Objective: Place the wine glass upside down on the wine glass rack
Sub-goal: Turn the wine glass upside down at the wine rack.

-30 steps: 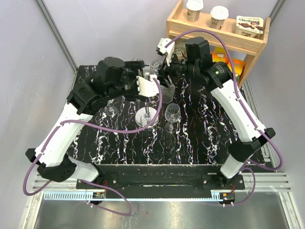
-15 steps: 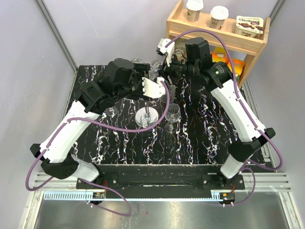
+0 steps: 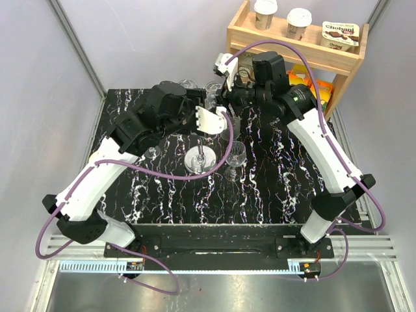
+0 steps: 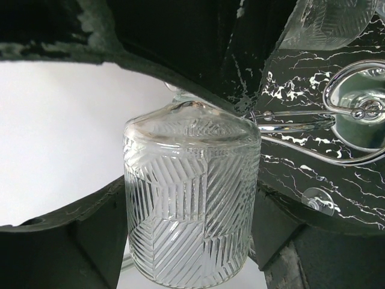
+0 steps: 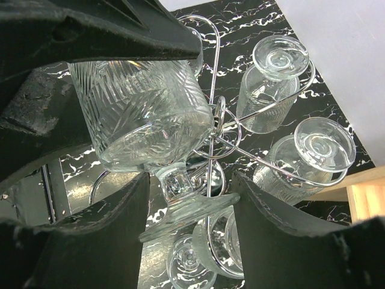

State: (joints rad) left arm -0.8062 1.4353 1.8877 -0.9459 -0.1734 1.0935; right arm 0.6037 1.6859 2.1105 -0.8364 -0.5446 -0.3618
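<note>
Evidently the wine glass [image 5: 141,108] was aloft beside the curled arms of the wine glass rack [image 3: 200,160], its foot apparently pinched in the right gripper [image 5: 189,198]. The left gripper [image 4: 192,205] flanked the ribbed bowl closely; contact could not be confirmed.

The wine glass [image 4: 191,198] sits within the left claw [image 4: 191,241], wine glass rack [image 4: 346,129] alongside.

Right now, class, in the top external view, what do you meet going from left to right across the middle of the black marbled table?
left arm → small glass beside it → wine glass rack, its round base → standing wine glass → right arm
</note>
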